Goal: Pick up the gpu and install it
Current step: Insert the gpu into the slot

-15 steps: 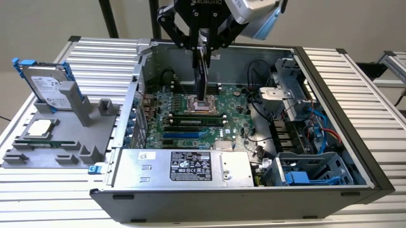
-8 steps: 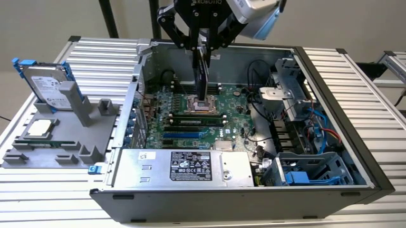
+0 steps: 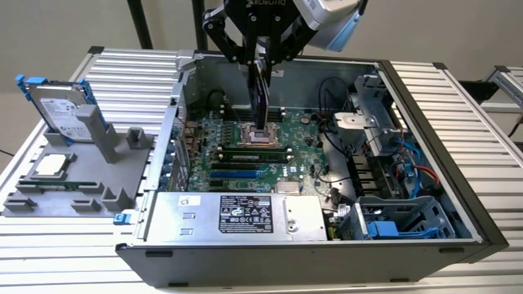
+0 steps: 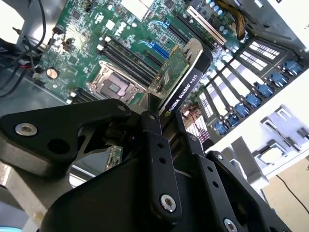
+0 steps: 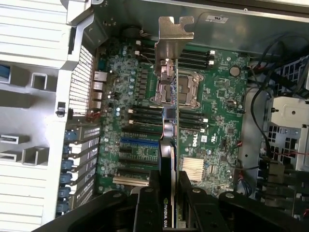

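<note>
hand (image 3: pixel 263 56): clenched on the gpu (image 3: pixel 259 101) | gpu: hangs on edge, metal bracket (image 5: pixel 175 41) end out to the side, inside the open computer case (image 3: pixel 286 263) | position: over the green motherboard (image 3: pixel 307 144), by the processor socket (image 5: pixel 187 88)

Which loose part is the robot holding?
The gpu, clamped in the fingers over the motherboard; the hard drive and CPU sit on the grey stand.

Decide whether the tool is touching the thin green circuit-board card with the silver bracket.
Touching. In the first wrist view the tool clamps the thin green circuit-board card from both sides, with no gap.
</note>
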